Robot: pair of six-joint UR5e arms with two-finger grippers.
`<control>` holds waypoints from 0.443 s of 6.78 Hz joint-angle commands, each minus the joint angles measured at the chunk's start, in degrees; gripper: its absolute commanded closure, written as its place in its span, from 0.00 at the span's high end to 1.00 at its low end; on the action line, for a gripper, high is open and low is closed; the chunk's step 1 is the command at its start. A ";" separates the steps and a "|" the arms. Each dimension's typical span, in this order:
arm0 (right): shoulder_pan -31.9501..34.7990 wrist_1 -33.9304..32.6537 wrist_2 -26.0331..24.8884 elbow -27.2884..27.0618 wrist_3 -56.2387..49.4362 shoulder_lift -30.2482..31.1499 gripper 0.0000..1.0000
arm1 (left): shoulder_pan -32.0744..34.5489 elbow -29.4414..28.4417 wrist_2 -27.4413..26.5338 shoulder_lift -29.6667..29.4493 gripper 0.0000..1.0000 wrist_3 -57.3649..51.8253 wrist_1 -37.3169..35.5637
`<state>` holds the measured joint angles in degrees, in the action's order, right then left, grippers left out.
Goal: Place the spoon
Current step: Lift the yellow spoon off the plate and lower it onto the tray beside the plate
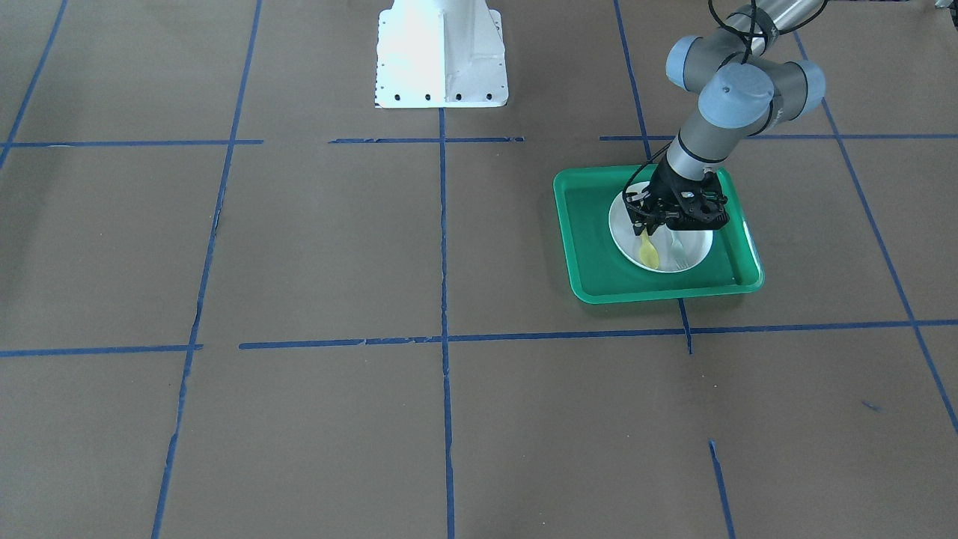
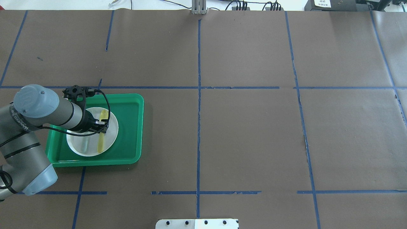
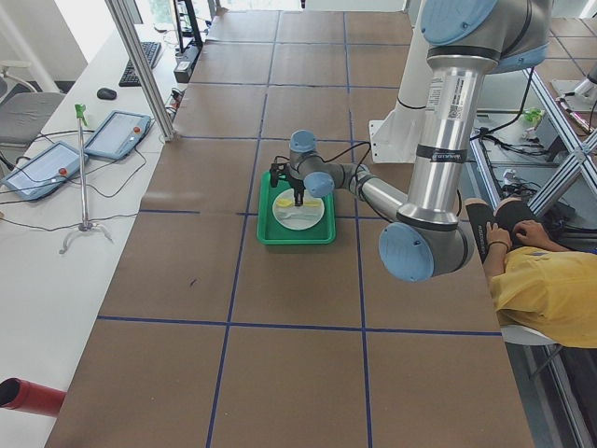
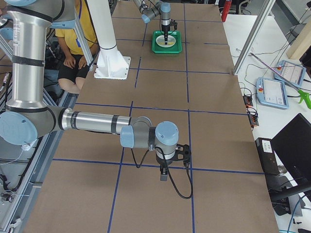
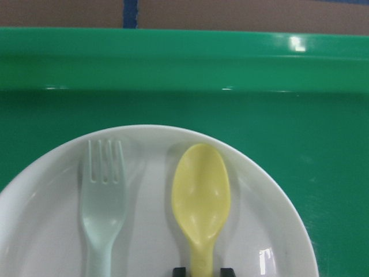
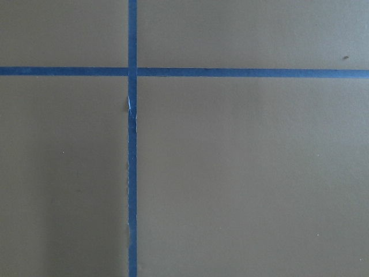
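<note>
Two jaws of left gripper point(image 5: 203, 271) astride spoon point(image 5: 201, 196) handle, clamped or loose unclear: part gently, rise straight off plate point(image 5: 153, 231).

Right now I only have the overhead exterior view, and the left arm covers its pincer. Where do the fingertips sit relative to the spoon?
Observer: The left wrist view shows the left pincer straddling the handle of the spoon, a fingertip close on each side; whether they pinch it, I cannot tell.
Operator: Which way up is the spoon?
Observer: Bowl hollow up, lying on the white plate.
Operator: What does the arm hide beside it?
Observer: The fork, tines pointing the same way as the spoon's bowl.
</note>
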<state>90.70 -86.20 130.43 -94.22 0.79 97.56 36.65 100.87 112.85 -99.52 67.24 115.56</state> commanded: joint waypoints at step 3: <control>0.00 0.07 0.00 0.00 0.00 0.00 1.00 | 1.32 7.54 0.18 1.25 0.00 -0.35 -5.92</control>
<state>90.70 -86.20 130.43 -94.22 0.79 97.56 37.54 104.35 112.99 -98.98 67.03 112.94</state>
